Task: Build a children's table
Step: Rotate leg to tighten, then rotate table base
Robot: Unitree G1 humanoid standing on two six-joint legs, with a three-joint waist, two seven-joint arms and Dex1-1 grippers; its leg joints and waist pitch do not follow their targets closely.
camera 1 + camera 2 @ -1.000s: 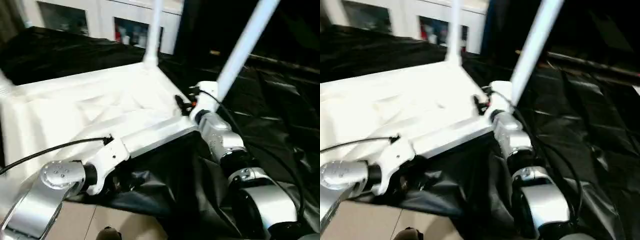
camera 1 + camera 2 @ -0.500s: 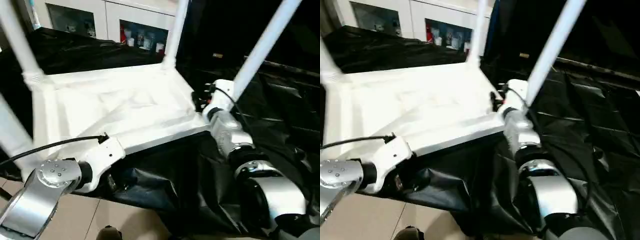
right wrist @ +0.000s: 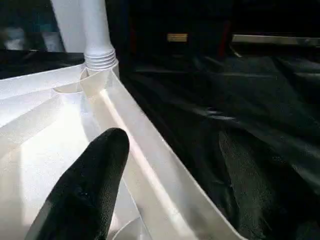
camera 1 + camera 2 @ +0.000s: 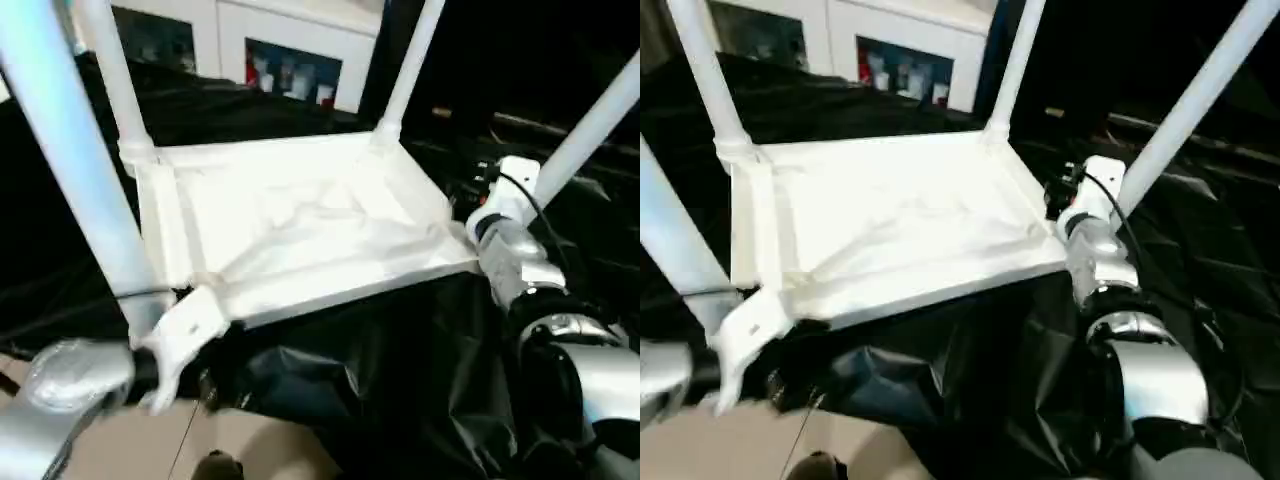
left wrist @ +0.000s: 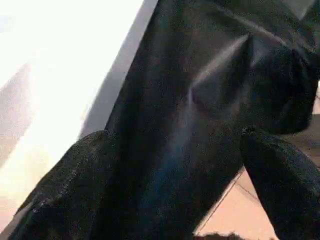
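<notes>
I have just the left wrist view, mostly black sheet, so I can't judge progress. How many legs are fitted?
Observer: Four legs, one upright at each corner of the upside-down tabletop.
Operator: Where's the right end effector?
Observer: The right end effector is open and straddles the tabletop's side rim, with one finger over the ribbed underside and one outside.
Operator: What's behind the table?
Observer: A white cabinet with glass doors.

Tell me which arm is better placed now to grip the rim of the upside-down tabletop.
Probably the right: the right gripper straddles the tabletop rim, one finger on each side. The left gripper is open over black sheet.
</notes>
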